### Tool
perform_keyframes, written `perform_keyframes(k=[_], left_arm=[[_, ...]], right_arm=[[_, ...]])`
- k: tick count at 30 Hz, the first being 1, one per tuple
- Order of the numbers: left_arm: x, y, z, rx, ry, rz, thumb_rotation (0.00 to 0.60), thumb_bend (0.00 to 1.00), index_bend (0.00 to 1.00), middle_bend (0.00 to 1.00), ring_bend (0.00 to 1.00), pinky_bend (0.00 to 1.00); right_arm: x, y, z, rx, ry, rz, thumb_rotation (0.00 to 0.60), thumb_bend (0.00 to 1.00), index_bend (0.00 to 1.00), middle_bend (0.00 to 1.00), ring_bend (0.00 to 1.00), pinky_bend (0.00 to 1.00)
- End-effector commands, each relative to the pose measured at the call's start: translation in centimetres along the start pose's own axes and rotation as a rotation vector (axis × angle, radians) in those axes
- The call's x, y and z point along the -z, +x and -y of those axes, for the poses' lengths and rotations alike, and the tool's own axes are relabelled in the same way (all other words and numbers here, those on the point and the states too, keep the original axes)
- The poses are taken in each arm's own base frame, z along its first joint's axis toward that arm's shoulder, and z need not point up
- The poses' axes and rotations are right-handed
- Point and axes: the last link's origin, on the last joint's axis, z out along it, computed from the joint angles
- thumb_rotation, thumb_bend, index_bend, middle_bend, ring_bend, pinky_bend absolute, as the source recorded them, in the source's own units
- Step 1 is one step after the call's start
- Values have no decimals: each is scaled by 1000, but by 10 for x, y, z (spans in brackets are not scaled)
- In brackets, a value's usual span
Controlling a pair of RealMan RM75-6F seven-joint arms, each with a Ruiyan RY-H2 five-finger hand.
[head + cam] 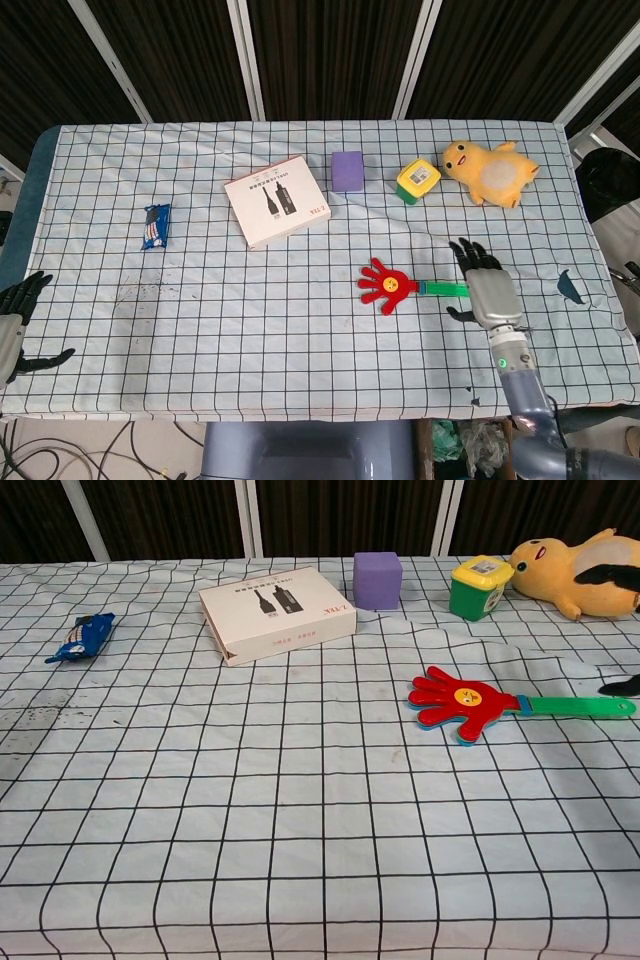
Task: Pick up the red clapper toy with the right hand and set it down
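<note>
We see one red clapper toy [388,286] lying flat toward the table's [300,350] right edge, its green handle pointing at our right hand [487,290], which hovers just beside it with fingers spread and empty; we judge the set-down done. Our left hand [15,315] hangs spread off the left edge. Along the far edge: one box [276,200], one purple cube [347,170], one yellow plush [490,170].

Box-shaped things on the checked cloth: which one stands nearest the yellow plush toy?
The small green tub with the yellow lid, right beside the yellow plush toy; the purple cube and white cardboard box sit further left.
</note>
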Motion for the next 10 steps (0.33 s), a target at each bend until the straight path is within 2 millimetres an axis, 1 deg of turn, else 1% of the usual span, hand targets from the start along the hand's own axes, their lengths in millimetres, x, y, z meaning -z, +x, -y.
perform_keyframes(k=[1, 3, 10], left_arm=[[1, -2, -1, -38, -19, -18, 600, 0, 0, 0, 0, 0], [2, -3, -1, -54, -25, -25, 600, 0, 0, 0, 0, 0], [3, -7, -2, -102, -35, -48, 600, 0, 0, 0, 0, 0]], right_arm=[[51, 17, -40, 104, -37, -108, 600, 66, 0, 0, 0, 143], [67, 21, -51, 117, -55, -131, 600, 60, 0, 0, 0, 144], [112, 31, -81, 133, -125, -178, 600, 57, 0, 0, 0, 144]])
